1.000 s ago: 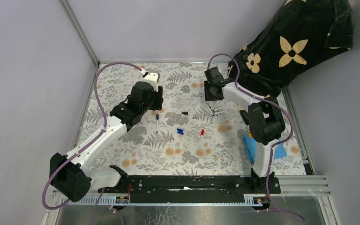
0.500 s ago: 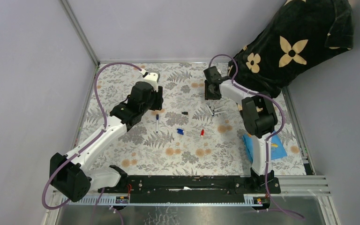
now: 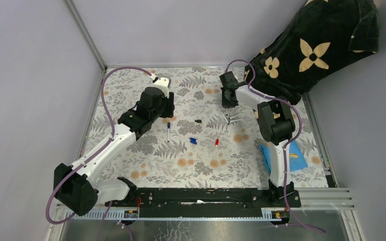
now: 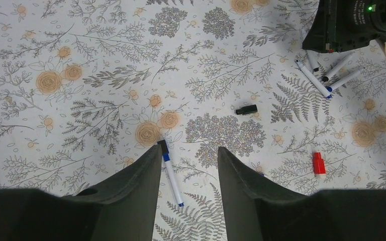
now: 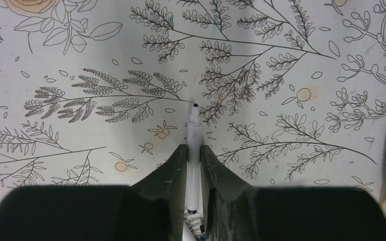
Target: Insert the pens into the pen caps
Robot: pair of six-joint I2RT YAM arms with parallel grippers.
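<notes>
Right gripper [image 5: 193, 150], upper right of centre in the top view, was clenched on one pen [image 5: 194, 125], whose dark tip projected past the fingers over the floral counter [image 3: 191, 165]. Left gripper [image 4: 188, 155], left of centre in the top view, was released, its jaws spread. A second pen [image 4: 172, 176], blue-tipped, lay on the counter just beside the finger at the left of the wrist view. Several loose pens [image 4: 314, 80] lay fanned at the upper right of that view, beside the right gripper. The black cap [image 4: 246, 109], blue cap [image 3: 193, 141] and red cap [image 4: 319, 163] lay apart near mid-frame.
</notes>
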